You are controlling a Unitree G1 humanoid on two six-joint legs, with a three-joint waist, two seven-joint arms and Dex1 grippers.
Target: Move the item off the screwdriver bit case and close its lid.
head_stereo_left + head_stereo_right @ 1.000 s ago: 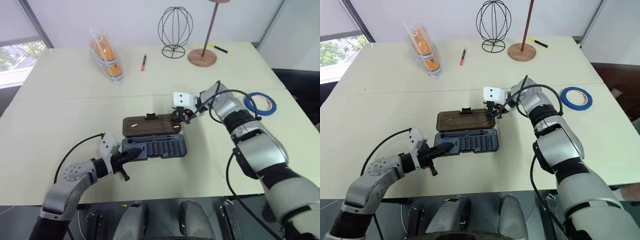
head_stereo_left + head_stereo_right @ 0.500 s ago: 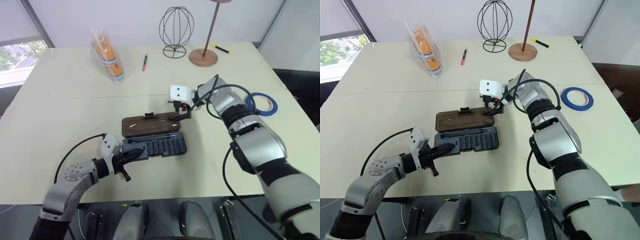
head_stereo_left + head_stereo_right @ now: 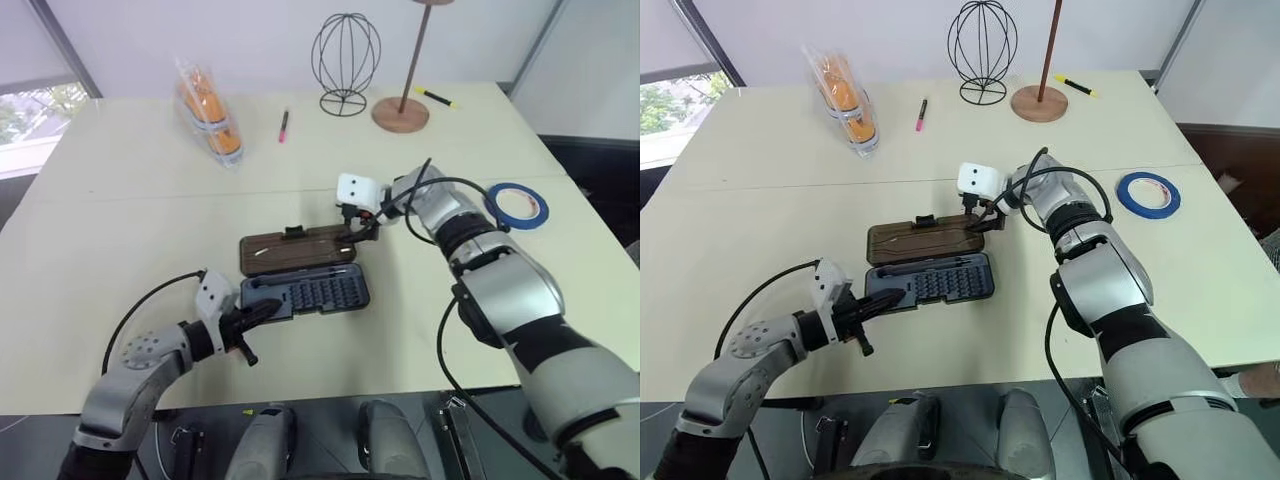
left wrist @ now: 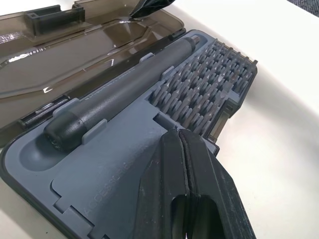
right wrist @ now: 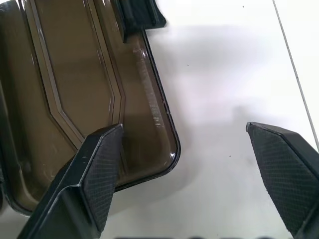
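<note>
Nearest the robot, the left gripper (image 3: 262,314) lay with its jaws clenched together and nothing between them, their joined tips pressed down on the near end of the case (image 3: 305,293); this looked like a brace, meant to keep the tray from sliding or tipping while the other arm worked the lid. The case lay open and flat, its grey tray showing rows of bits and the slim driver (image 4: 122,92) clipped along the far side. Just beyond the tray, the lid (image 3: 297,248) was folded back flat on the table, latch tab away from the robot. The right gripper (image 3: 983,221) hung at the lid's right-hand corner with its jaws released and wide apart, one finger (image 5: 97,169) over the brown panel and the other over bare table, grasping nothing; probably it was placed to catch that edge and swing the lid over. The tape (image 3: 519,204) already lay well apart from the case, off to the right, so the first part of the task seemed done. The table (image 3: 130,220) was broad, pale and matt. Farther back lay a pink pen (image 3: 283,125), a clear pack of orange things (image 3: 208,116), a wire ornament (image 3: 345,59), a round wooden stand base (image 3: 400,113) and a yellow marker (image 3: 433,97). Beyond stood a pale wall, with a window at the left.
</note>
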